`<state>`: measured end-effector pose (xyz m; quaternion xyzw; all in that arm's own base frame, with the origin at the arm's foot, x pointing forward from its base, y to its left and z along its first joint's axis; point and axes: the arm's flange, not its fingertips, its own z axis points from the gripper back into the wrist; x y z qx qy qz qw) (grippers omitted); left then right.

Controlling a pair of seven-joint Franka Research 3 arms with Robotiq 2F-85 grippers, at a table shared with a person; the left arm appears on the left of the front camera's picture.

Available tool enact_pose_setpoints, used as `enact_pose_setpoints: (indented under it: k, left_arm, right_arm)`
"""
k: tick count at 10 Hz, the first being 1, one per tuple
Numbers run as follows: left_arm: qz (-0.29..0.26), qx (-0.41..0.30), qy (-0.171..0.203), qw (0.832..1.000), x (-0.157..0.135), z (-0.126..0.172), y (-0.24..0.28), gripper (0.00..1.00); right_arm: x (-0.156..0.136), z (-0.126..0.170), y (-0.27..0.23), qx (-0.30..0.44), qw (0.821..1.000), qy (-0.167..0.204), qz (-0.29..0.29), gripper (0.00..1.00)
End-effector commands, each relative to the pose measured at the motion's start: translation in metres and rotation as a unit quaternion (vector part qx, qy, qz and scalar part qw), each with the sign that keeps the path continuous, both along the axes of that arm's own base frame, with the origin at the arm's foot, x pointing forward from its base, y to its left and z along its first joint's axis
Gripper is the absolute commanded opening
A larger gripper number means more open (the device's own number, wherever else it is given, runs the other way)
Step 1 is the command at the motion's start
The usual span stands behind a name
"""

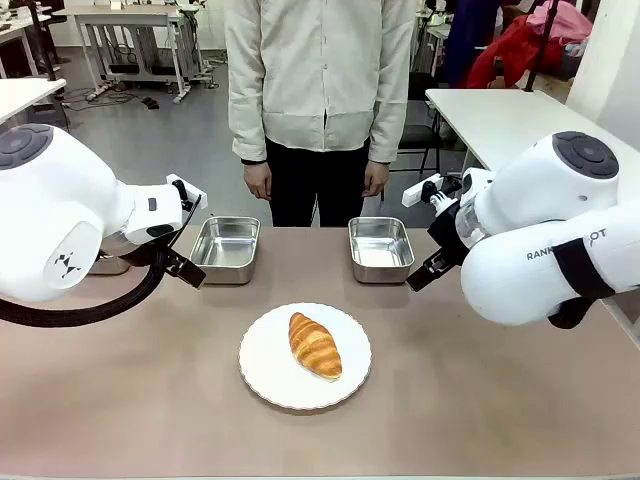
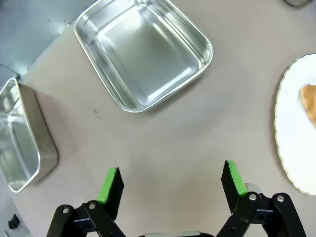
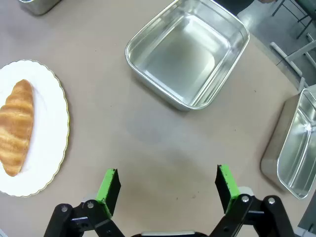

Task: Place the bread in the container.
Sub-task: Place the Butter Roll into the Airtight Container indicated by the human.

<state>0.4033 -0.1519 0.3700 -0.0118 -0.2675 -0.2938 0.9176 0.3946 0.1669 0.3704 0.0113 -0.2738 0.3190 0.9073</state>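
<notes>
Above bare desk [image 1: 140, 400] at either side, the left jaws and the right jaws both stand spread wide, green pads [image 2: 109, 183] well apart, with nothing between them. Each hangs clear of the surface, touching nothing, just short of a steel pan. Along the desk's far edge sit the left container [image 1: 225, 250] and the right container [image 1: 380, 250], one on each side of that edge's middle and both empty; which one is meant I cannot tell. Nearer the robot's edge, about mid-desk, the bread [image 1: 315, 345] lies on a round white plate [image 1: 268, 385], its length running roughly from far edge to near edge. It looks light, soft and flaky, with a glossy crust that could slip or crush. A gentle pinch across the thick middle, pads on the two long flanks, seems safest.
</notes>
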Motion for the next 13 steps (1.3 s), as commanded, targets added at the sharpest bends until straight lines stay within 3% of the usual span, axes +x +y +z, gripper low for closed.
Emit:
enact_pose_setpoints:
  k: [1, 9, 10, 13]
  left_arm:
    - [0.000, 0.000, 0.000, 1.000, 0.000, 0.000, 0.000, 1.00]
    - [0.000, 0.000, 0.000, 1.000, 0.000, 0.000, 0.000, 1.00]
    - [-0.032, -0.010, -0.006, 0.999, -0.001, 0.023, 0.004, 1.00]
    - [-0.071, -0.050, 0.021, 0.996, 0.013, 0.101, 0.042, 1.00]
  right_arm:
    - [0.000, 0.000, 0.000, 0.000, 1.000, 0.000, 0.000, 1.00]
    - [0.000, 0.000, 0.000, 0.000, 1.000, 0.000, 0.000, 1.00]
    - [0.000, 0.000, 0.000, 0.000, 1.000, 0.000, 0.000, 1.00]
    - [0.028, 0.068, -0.069, 0.067, 0.998, -0.007, -0.012, 1.00]
